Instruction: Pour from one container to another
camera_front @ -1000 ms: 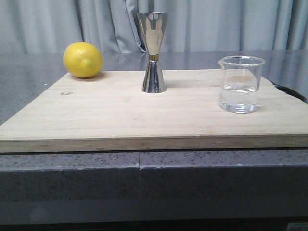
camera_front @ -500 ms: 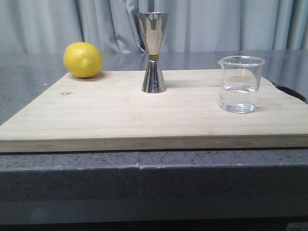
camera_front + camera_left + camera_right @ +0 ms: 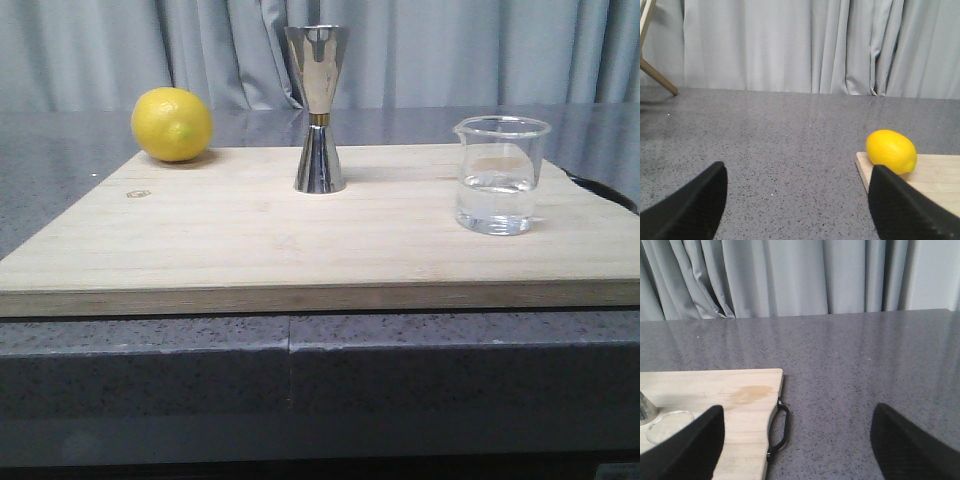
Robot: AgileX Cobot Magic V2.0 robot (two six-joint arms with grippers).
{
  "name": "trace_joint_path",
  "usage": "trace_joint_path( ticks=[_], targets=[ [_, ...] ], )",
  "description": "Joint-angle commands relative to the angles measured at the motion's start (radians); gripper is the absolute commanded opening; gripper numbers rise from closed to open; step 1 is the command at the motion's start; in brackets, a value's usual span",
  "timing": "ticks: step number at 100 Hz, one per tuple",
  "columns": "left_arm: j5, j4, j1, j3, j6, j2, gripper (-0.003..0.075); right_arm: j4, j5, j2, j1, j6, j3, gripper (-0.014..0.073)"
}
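Upright on the wooden board: beaker, part-filled, at right; jigger mid-rear. Left gripper and right gripper both gape wide, holding nothing.

no visible change since the earlier front views
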Motion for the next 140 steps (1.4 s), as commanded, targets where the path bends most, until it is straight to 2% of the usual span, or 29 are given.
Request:
trace_joint_path(
  ticks=[1, 13, 24, 44, 56, 67, 82, 108, 122, 140],
  targets=[
    [-0.092, -0.026, -0.007, -0.034, -0.010, 0.014, 0.0545, 0.008, -0.085, 0.020, -0.005, -0.007, -0.035, 0.0547],
    [-0.087, -0.033, -0.007, -0.034, -0.010, 0.014, 0.0545, 0.017, -0.078, 0.020, -0.005, -0.007, -0.035, 0.0547],
    [-0.045, -0.033, -0.007, -0.054, -0.010, 0.020, 0.0545, 0.018, -0.004, 0.044, -0.005, -0.007, -0.069, 0.0547],
    [0.239, -0.033, -0.007, -0.214, 0.049, 0.125, 0.0545, 0.018, 0.150, 0.156, -0.005, -0.007, -0.166, 0.0547],
    [0.404, -0.051, -0.007, -0.320, 0.090, 0.233, 0.0545, 0.018, 0.182, 0.234, -0.005, -0.007, -0.198, 0.0547],
    [0.469, -0.167, -0.007, -0.382, 0.248, 0.328, 0.0545, 0.020, 0.180, 0.283, -0.005, -0.007, -0.205, 0.0547],
    [0.470, -0.477, -0.007, -0.402, 0.519, 0.447, 0.0545, 0.020, 0.180, 0.324, -0.005, -0.007, -0.205, 0.0547],
    [0.518, -0.971, -0.007, -0.402, 1.096, 0.683, 0.0545, 0.020, 0.174, 0.328, -0.005, -0.007, -0.205, 0.0547],
    [0.610, -1.195, -0.007, -0.402, 1.379, 0.813, 0.0545, 0.020, 0.174, 0.328, -0.005, -0.007, -0.205, 0.0547],
    [0.772, -1.417, -0.007, -0.402, 1.643, 0.968, 0.0545, 0.020, 0.174, 0.328, -0.005, -0.007, -0.205, 0.0547]
  ],
)
